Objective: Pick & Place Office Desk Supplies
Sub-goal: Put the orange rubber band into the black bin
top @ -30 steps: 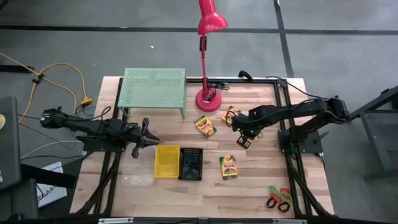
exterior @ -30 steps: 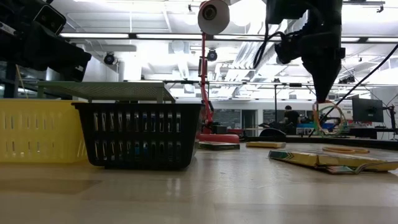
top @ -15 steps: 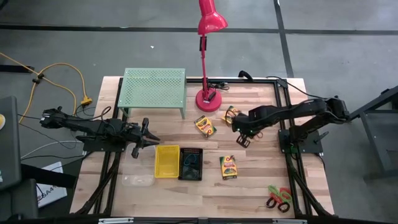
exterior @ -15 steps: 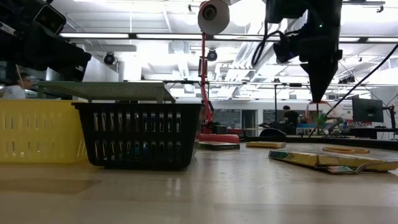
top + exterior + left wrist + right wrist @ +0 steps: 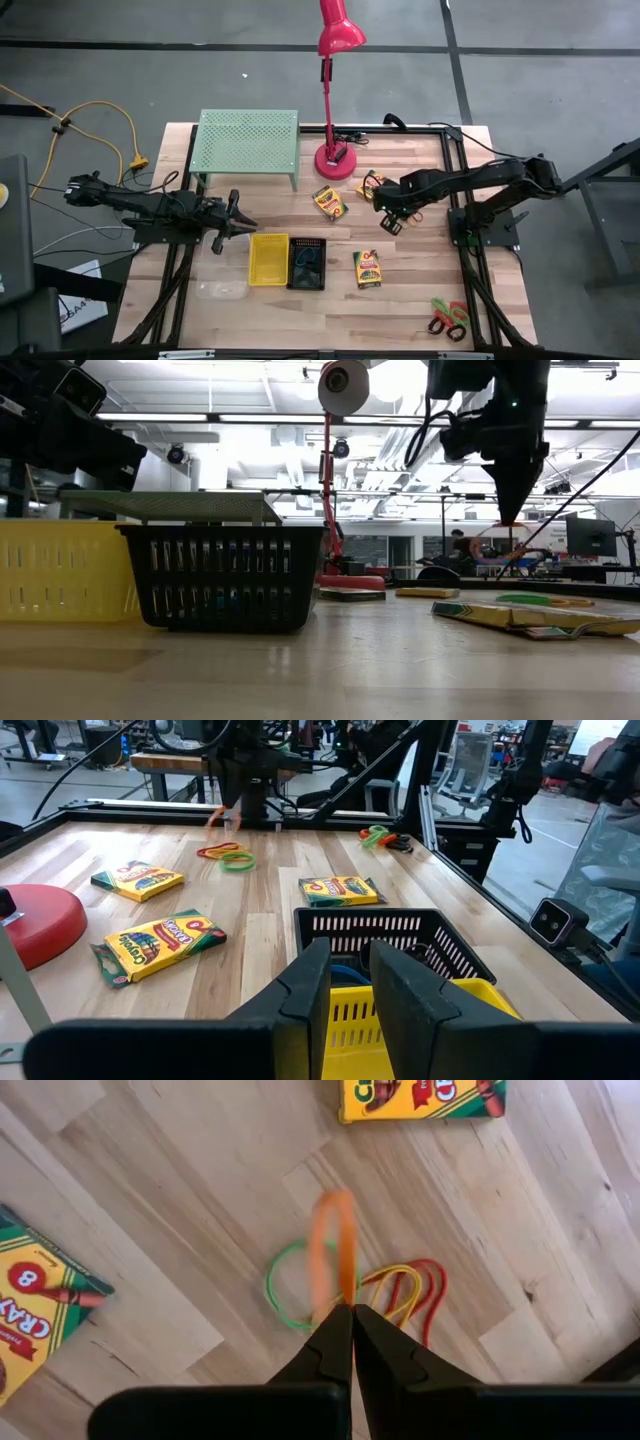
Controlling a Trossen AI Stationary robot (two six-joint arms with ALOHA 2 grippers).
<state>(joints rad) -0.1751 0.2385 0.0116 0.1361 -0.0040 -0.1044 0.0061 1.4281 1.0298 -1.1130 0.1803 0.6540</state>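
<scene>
My right gripper (image 5: 390, 222) (image 5: 350, 1312) hangs above the table right of centre, shut on an orange loop (image 5: 335, 1245) that shows blurred. Below it, green (image 5: 285, 1285), yellow (image 5: 397, 1285) and red (image 5: 432, 1285) loops lie flat on the wood. Three crayon boxes (image 5: 329, 203) (image 5: 372, 185) (image 5: 367, 268) lie flat. The scissors (image 5: 448, 318) lie near the front right corner. The yellow bin (image 5: 268, 259), black mesh bin (image 5: 306, 263) and clear bin (image 5: 222, 280) stand at front centre. My left gripper (image 5: 235, 215) (image 5: 348, 970) waits left of the bins, fingers a narrow gap apart, empty. My right gripper pinches the orange loop's band at one spot (image 5: 343, 1292) between its two fingertips. The fingers come from above, pointing down. The loop hangs below the fingers, lifted clear of the table and of the other loops.
A red desk lamp's base (image 5: 335, 158) stands at the back centre, and a light-green perforated rack (image 5: 246, 143) at the back left. Bare wood lies between the loops and the front right corner.
One second ago a green loop hung with the orange one under my right gripper. The green loop has fallen and now lies on the table. The orange loop stays in the shut fingers and swings, blurred.
</scene>
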